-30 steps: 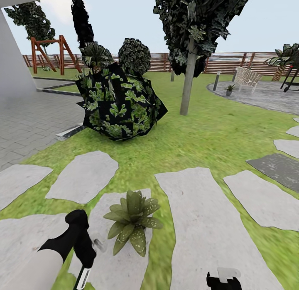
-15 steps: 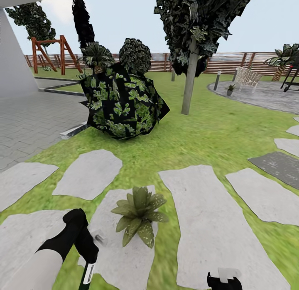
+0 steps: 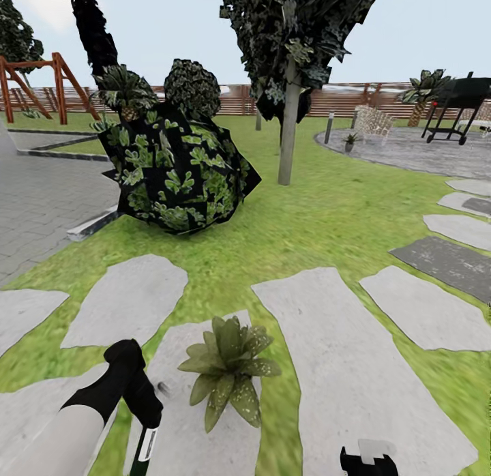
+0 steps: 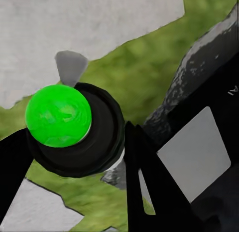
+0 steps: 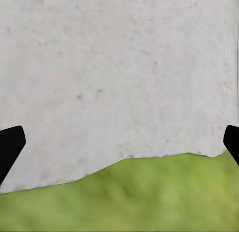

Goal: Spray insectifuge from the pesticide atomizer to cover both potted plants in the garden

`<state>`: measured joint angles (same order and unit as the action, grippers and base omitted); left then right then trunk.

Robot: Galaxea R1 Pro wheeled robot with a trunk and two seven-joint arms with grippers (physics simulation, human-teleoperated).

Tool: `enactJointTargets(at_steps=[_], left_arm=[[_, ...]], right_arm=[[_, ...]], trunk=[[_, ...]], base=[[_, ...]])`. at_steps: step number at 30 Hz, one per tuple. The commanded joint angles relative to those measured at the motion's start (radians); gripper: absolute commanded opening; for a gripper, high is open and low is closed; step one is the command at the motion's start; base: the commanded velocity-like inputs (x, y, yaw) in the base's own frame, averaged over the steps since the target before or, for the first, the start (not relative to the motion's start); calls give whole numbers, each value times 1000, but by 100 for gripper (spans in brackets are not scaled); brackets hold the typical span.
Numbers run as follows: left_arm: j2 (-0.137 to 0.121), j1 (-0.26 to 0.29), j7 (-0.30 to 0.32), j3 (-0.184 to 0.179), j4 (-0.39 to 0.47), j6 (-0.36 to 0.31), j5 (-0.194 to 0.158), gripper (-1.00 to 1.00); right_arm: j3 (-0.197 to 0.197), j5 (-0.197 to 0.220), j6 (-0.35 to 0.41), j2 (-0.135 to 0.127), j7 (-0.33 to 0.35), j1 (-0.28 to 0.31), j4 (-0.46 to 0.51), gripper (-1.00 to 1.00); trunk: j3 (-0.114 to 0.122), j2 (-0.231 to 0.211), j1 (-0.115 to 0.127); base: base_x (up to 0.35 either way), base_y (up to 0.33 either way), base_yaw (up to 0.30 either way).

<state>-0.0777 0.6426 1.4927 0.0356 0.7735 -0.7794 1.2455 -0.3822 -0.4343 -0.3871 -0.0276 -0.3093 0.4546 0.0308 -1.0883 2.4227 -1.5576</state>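
Clasping the pesticide atomizer (image 4: 74,129), our left gripper (image 3: 140,421) hangs beside a potted plant (image 3: 228,370); our right gripper (image 5: 119,142) stays spread over a stepping stone (image 5: 119,67).

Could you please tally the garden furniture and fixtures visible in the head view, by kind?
Wooden swing frame: 1
White lattice chairs: 2
Black grill: 1
Short lamp posts: 2
Total: 6

Right tool (image 3: 368,460) cut by frame bottom; far potted plant (image 3: 350,142) tiny.
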Motion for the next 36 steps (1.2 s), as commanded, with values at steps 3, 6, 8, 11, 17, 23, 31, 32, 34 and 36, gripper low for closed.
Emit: enactJointTargets(at_steps=[3, 6, 8, 11, 17, 23, 31, 32, 34, 36], left_arm=[[-2, 1, 16, -1, 1, -1, 15, -100], [-5, 3, 45, -13, 2, 15, 16, -100], [-8, 21, 78, -23, 2, 19, 18, -100], [-14, 62, 78, -45, 3, 22, 20, -100], [-12, 79, 78, -49, 3, 23, 20, -100], [-11, 83, 78, -48, 3, 21, 22, -100], [1, 120, 78, -47, -10, 19, 20, -100], [0, 117, 78, -48, -10, 18, 22, -100], [0, 111, 78, -50, -11, 17, 24, -100], [-3, 108, 78, -50, -11, 18, 23, -100]], right_arm=[[-7, -11, -5, 0, -5, 1, -2, 100], [-7, -11, -6, -1, -5, 1, -2, 100], [-7, -11, -6, -1, -5, 1, -2, 100], [-7, -11, -5, -2, -5, 1, -2, 100], [-7, -9, -3, -2, -5, 1, -2, 100], [-7, -9, -3, -2, -5, 1, -2, 100], [-8, -9, -4, -3, -7, 1, -2, 100], [-8, -9, -3, -3, -7, 1, -2, 100], [-8, -9, -3, -3, -6, 1, -2, 100], [-7, -9, -3, -3, -6, 1, -2, 100]], trunk=[[-1, 0, 0], [-1, 0, 0], [-1, 0, 0], [-1, 0, 0], [-1, 0, 0], [-1, 0, 0], [-1, 0, 0], [-1, 0, 0], [-1, 0, 0], [-1, 0, 0]], base=[[56, 23, -59], [10, 4, -10], [2, 1, -2], [0, 0, 0], [-71, 23, 0], [-280, 186, -118], [128, 150, -249], [128, 19, -252], [49, 7, -261], [10, 2, -266]])
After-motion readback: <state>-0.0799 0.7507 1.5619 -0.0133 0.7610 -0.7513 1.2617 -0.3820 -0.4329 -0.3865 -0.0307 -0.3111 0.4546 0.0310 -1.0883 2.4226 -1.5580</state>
